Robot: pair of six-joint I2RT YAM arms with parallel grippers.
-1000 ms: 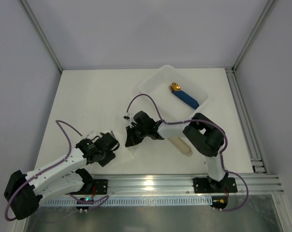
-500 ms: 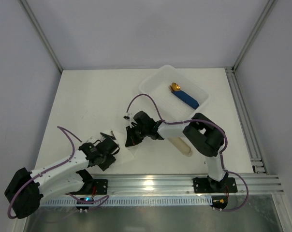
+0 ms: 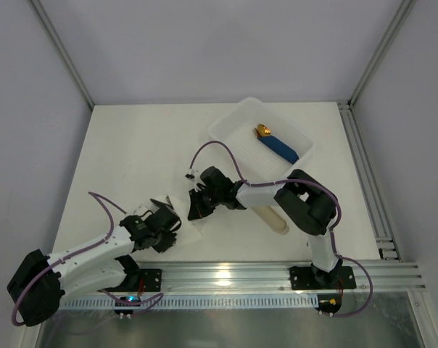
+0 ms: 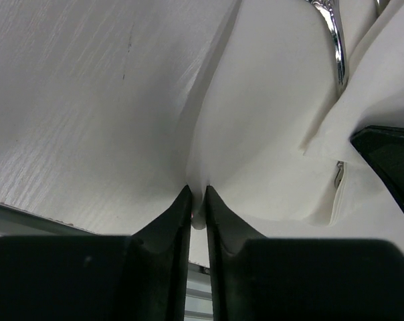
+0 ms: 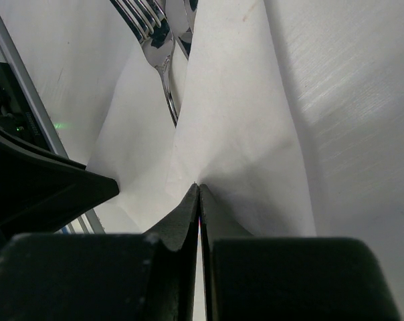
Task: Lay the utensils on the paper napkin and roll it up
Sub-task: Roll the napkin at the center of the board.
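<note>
We see the paper napkin [image 4: 255,127] rumpled on the table [image 3: 132,145], the utensils [image 5: 163,73] lying in its fold. The left gripper [image 4: 197,204] pinches one napkin edge, and the right gripper [image 5: 199,194] pinches the other side.

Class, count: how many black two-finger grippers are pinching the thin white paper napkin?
2. The left gripper pinches a fold on the left side of the thin white paper napkin; the right gripper pinches a fold on its right side.
</note>
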